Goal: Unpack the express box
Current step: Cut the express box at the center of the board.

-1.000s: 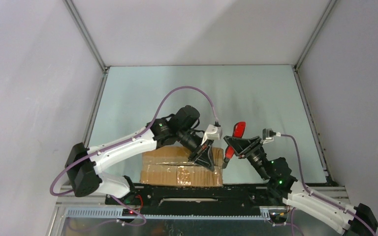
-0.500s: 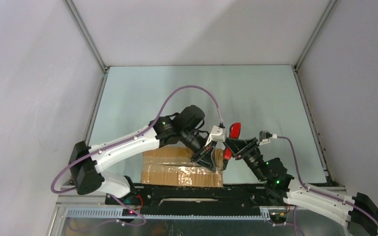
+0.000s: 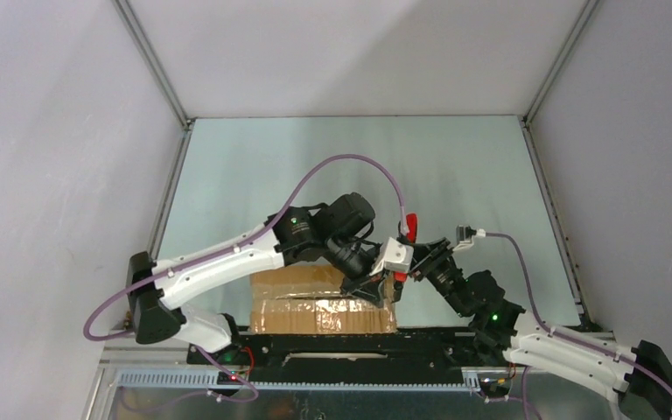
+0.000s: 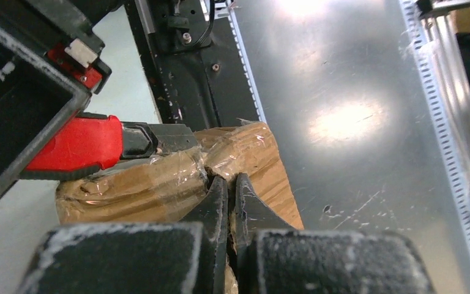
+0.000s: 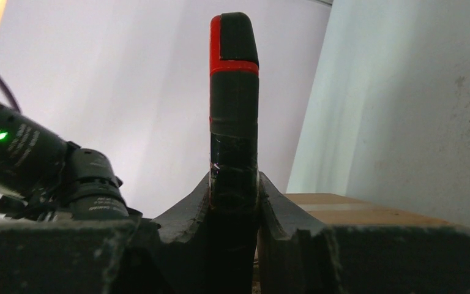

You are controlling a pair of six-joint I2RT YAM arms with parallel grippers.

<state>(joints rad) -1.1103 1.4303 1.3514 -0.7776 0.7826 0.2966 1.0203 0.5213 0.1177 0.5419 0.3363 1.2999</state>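
Note:
The express box (image 3: 302,302), brown cardboard with clear tape, lies at the table's near edge between the arms. My left gripper (image 3: 374,287) is shut, its tips pressed on the taped top at the box's right end, as the left wrist view (image 4: 226,182) shows on the box (image 4: 251,150). My right gripper (image 3: 416,262) is shut on a red-and-black cutter (image 3: 410,226), which stands up between its jaws in the right wrist view (image 5: 234,110). The cutter's other end (image 4: 79,147) lies against the box's right-end top edge. The box's top (image 5: 355,208) shows just beyond the right fingers.
The black base rail (image 3: 359,337) and a metal tray (image 3: 332,395) run along the near edge right in front of the box. Grey enclosure walls (image 3: 52,175) stand on three sides. The pale green tabletop (image 3: 359,166) stretches beyond the box. Purple cables (image 3: 332,162) arc over both wrists.
My right gripper has moved left to the box's right end with the cutter, turning it more upright. My left gripper has stayed in place on the box top, close against the right one.

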